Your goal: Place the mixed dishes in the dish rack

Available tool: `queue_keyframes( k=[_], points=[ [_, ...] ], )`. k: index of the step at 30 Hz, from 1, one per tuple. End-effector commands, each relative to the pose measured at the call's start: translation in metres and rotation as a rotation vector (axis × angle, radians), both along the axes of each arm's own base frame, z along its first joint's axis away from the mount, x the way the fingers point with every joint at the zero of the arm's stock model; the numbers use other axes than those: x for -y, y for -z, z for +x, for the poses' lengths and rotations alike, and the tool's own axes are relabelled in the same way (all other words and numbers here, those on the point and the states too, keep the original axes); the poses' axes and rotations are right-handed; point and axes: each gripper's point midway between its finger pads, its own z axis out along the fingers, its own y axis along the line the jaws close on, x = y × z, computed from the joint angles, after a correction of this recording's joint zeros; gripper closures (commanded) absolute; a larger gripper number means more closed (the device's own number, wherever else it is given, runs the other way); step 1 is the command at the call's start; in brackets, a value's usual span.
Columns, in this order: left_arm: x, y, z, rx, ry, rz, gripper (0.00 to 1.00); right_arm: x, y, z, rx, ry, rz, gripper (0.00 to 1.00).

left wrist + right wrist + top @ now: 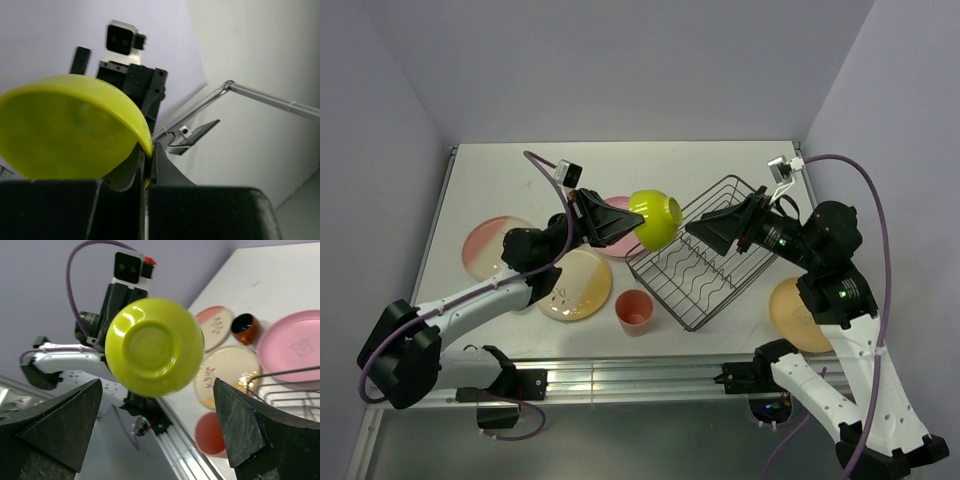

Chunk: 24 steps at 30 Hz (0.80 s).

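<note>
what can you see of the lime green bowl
The lime-green bowl is glossy and plain, perhaps glazed ceramic or plastic, with a round foot ring under its base. The left gripper pinches its rim and holds it in the air, tipped on its side, base facing the dish rack and close to the rack's left corner. Nothing else appears to touch it.

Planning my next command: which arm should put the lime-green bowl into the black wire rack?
Right. The left tool pinches the lime-green bowl by its rim, beside the black wire dish rack. The right tool is open above the rack, holding nothing.
</note>
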Motion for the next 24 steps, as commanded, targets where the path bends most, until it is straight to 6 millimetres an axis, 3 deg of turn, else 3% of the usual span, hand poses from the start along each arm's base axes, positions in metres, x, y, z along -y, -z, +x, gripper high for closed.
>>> queue_keyframes(
  k=[1, 7, 13, 14, 15, 17, 19, 24],
  points=[
    [-0.027, -0.041, -0.01, 0.155, -0.155, -0.116, 1.0, 0.019, 0.015, 0.004, 0.042, 0.104, -0.183, 0.01],
    [-0.014, -0.031, 0.016, 0.094, -0.275, 0.053, 1.0, 0.01, 0.028, 0.001, 0.035, 0.079, -0.3, 0.05],
    [0.004, 0.006, 0.049, -0.1, -0.336, 0.28, 1.0, -0.005, 0.033, -0.001, 0.075, 0.068, -0.417, 0.07],
    [0.006, 0.003, 0.05, -0.116, -0.338, 0.306, 1.0, -0.004, 0.033, 0.002, 0.083, 0.086, -0.431, 0.07],
    [0.01, 0.02, 0.057, -0.169, -0.35, 0.374, 1.0, -0.006, 0.032, 0.002, 0.087, 0.086, -0.435, 0.07],
    [0.013, 0.023, 0.06, -0.195, -0.357, 0.424, 1.0, -0.01, 0.028, 0.001, 0.103, 0.073, -0.441, 0.07],
    [0.017, 0.042, 0.065, -0.25, -0.354, 0.504, 1.0, -0.014, 0.025, 0.0, 0.115, 0.056, -0.447, 0.07],
    [0.024, 0.05, 0.064, -0.275, -0.329, 0.566, 1.0, -0.022, 0.034, 0.005, 0.126, 0.052, -0.51, 0.07]
  ],
)
